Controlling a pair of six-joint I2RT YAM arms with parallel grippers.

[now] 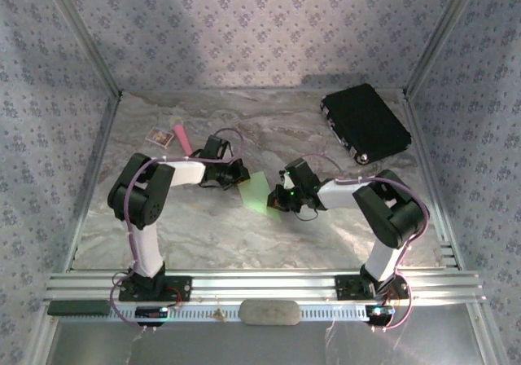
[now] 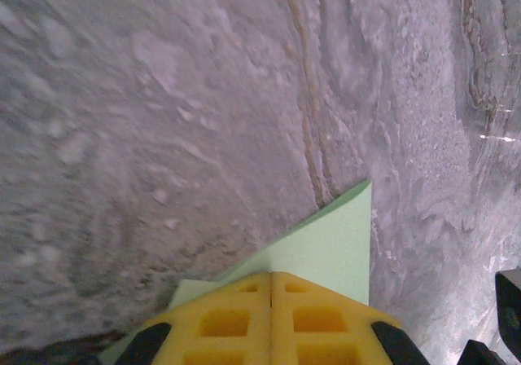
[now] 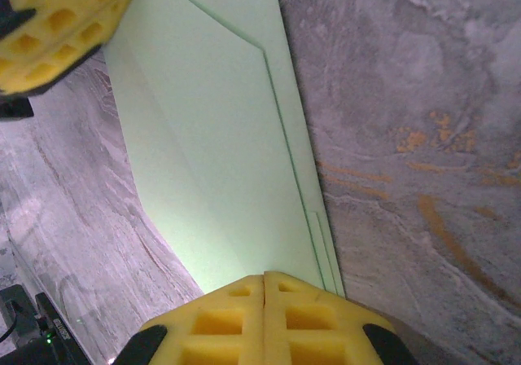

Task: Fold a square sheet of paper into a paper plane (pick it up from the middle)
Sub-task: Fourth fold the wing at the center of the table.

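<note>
The square sheet of paper (image 1: 256,190) is lime green and creased into overlapping layers, lying on the marble table between the two arms. My left gripper (image 1: 241,175) is shut, its yellow tips set down on the sheet's left corner. In the left wrist view only a slanted wedge of the paper (image 2: 334,247) shows from under the left gripper (image 2: 271,274). My right gripper (image 1: 275,200) is shut too. In the right wrist view the right gripper (image 3: 264,275) sits on the near end of the paper (image 3: 212,137), whose fold lines run away from it. The left gripper's fingers (image 3: 57,23) rest on the far corner.
A black case (image 1: 365,122) lies at the back right. A small white card (image 1: 160,138) and a pink stick (image 1: 182,137) lie at the back left. Patterned walls close in three sides, and an aluminium rail (image 1: 260,288) runs along the near edge.
</note>
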